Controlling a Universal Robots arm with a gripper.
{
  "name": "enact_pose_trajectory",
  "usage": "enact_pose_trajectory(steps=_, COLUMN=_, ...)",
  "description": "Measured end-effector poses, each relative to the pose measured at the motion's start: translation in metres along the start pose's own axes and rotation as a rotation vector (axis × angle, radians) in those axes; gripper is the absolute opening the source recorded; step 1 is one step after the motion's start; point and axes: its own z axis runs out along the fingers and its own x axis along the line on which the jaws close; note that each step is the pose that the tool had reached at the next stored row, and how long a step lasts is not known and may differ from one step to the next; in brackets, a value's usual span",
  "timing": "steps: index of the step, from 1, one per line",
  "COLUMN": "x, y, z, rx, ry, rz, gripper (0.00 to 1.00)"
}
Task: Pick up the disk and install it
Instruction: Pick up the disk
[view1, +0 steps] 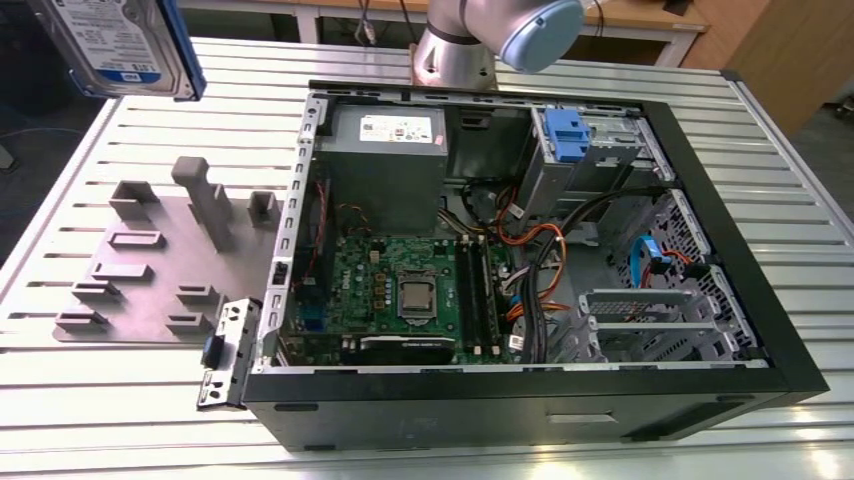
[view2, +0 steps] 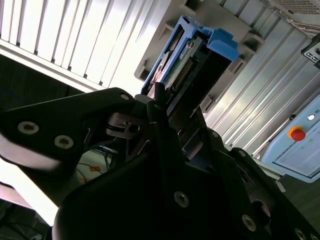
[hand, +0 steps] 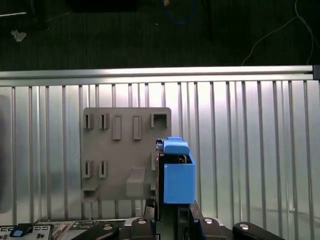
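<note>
item: disk (view1: 118, 45), a silver drive in a blue caddy frame. in the exterior view it is hanging in the air at eleven o'clock from the open computer case (view1: 534, 415), raised clear of the slatted table (view1: 134, 400), with its label facing the camera (its upper part is running off the frame).

item: gripper (view2: 167, 112). in the second wrist view its black fingers (view2: 159, 97) are pressing on the disk, with the jaws narrowed to the drive's thickness.

item: grey fixture plate (view1: 147, 270). it is lying flat on the table at nine o'clock from the case. in the first wrist view it is sitting below the held disk.

item: arm base (view1: 461, 50). it is standing at twelve o'clock from the case.

item: power supply box (view1: 387, 150). it is sitting inside the case at eleven o'clock, with the blue-handled caddy (view1: 567, 135) at one o'clock.
</note>
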Motion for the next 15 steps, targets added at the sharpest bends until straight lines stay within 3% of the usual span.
enact_pose_trajectory(steps=15, x=-0.0013, y=-0.0284, z=-0.0004, rx=0.0000, ry=0.0000, rz=0.000, gripper=0.35)
